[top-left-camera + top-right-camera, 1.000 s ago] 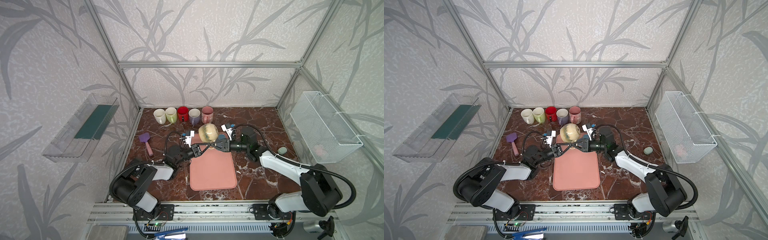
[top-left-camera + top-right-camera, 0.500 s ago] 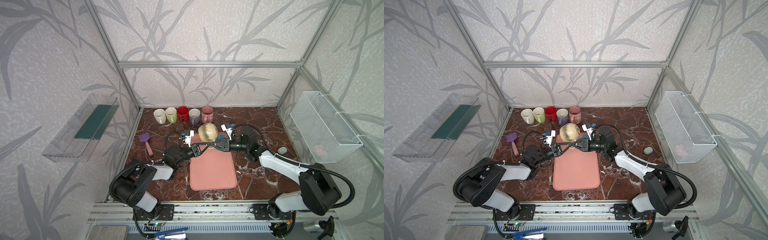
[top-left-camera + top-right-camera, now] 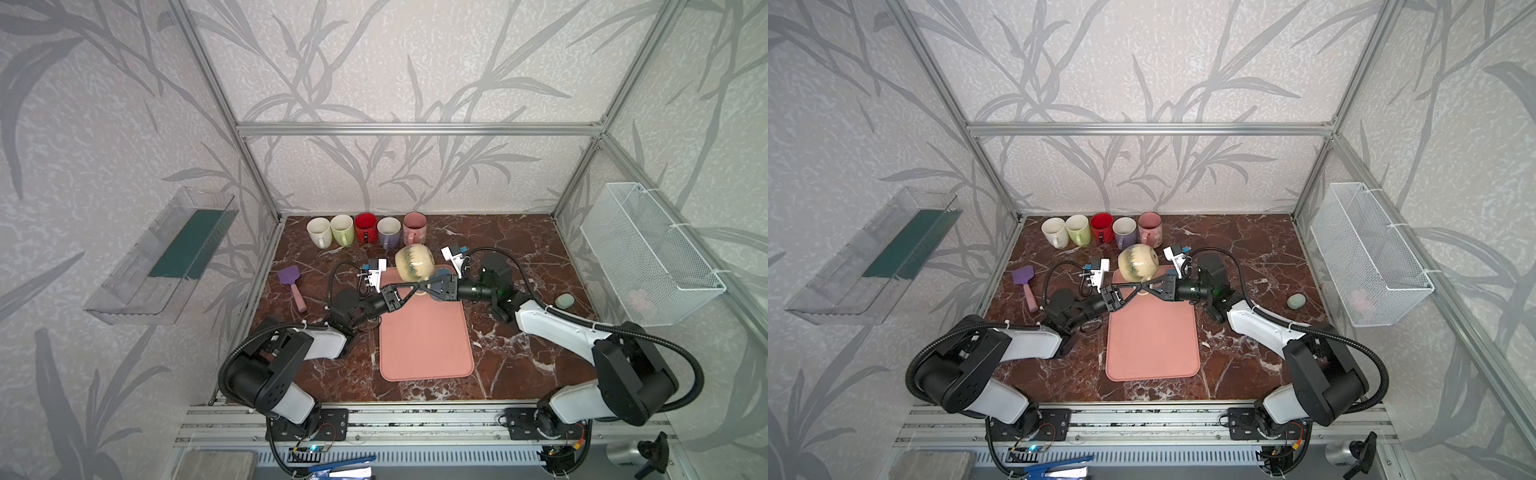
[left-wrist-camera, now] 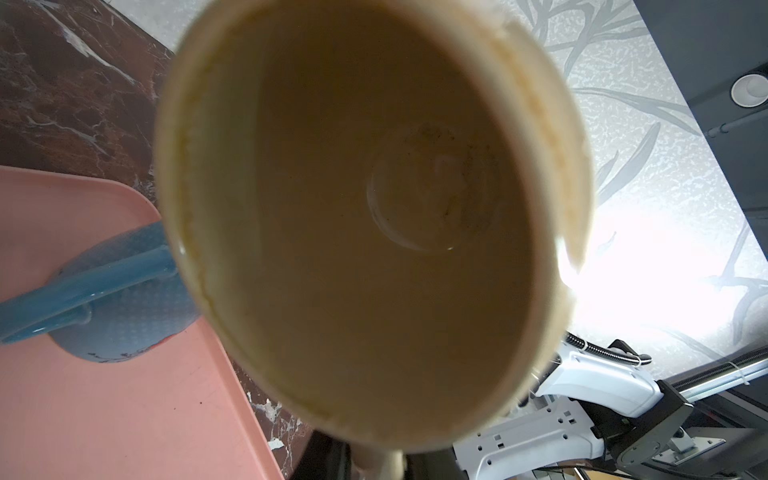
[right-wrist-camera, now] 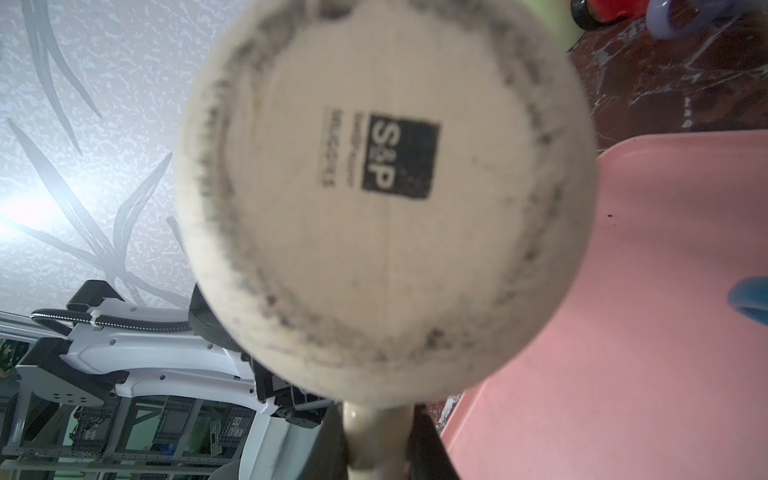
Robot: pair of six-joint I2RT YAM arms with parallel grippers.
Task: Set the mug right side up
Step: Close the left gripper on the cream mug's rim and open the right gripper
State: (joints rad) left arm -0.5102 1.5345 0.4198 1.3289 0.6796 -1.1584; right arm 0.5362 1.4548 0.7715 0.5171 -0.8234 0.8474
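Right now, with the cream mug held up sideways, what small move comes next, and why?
Probably roll the right claw so the mug turns mouth up. The mug hangs on its side above the pink mat, mouth toward the left arm, base toward the right, handle pinched in the right claw. Whether the left claw grips is unclear.

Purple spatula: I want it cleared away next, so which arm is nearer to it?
Left. The left arm lies near the purple spatula, on the same side of the pink tray; the right arm comes in from the tray's opposite side.
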